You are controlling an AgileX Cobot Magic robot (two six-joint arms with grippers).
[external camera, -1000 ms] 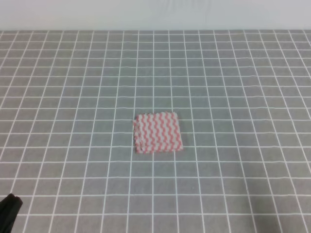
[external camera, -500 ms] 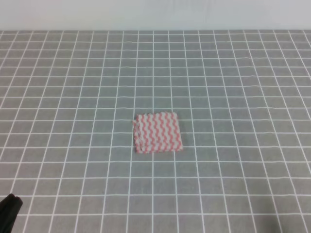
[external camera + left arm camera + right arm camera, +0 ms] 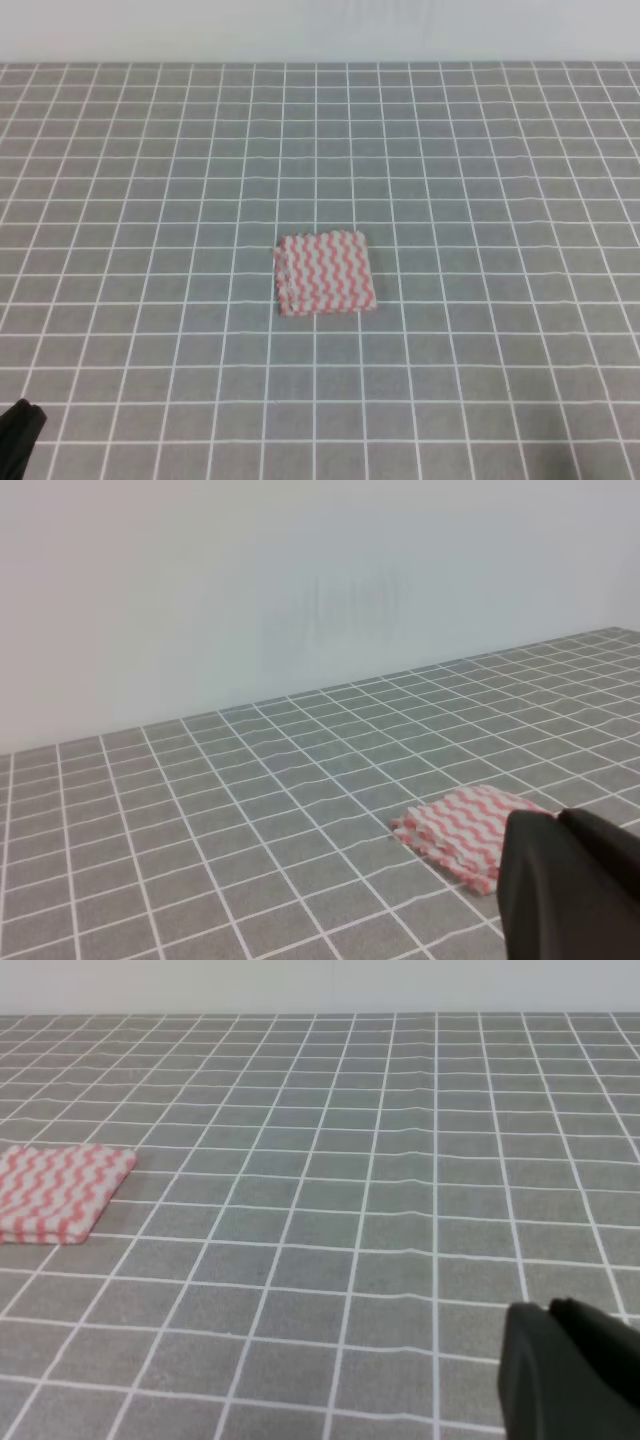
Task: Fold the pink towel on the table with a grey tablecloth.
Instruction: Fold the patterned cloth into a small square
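Your thin pink-and-white zigzag-striped towel (image 3: pixel 325 273) lies flat near the middle of the table with the grey, white-gridded tablecloth (image 3: pixel 480 180), and it already looks folded: it is a compact, roughly square packet, and along its left edge the overhead view shows stacked layers with jagged edges. You can judge the folding as done, or very nearly so; at most one more fold or a tidy-up remains, and nothing in view tells you which.

Neither arm touches the cloth. The overhead view shows only a dark tip of the left gripper (image 3: pixel 18 432) at the bottom-left corner, well apart from the towel, and a sliver of the right gripper at the bottom edge, right of centre. The left wrist view gives you what the overhead cannot: the towel (image 3: pixel 468 834) from a low angle, with layered edges at its near corner, just beyond the dark left gripper (image 3: pixel 572 885). The right wrist view shows the towel (image 3: pixel 55 1193) far to the left of the right gripper (image 3: pixel 570 1370).

You cannot tell how far either tool is opened; neither appears to have hold of anything.
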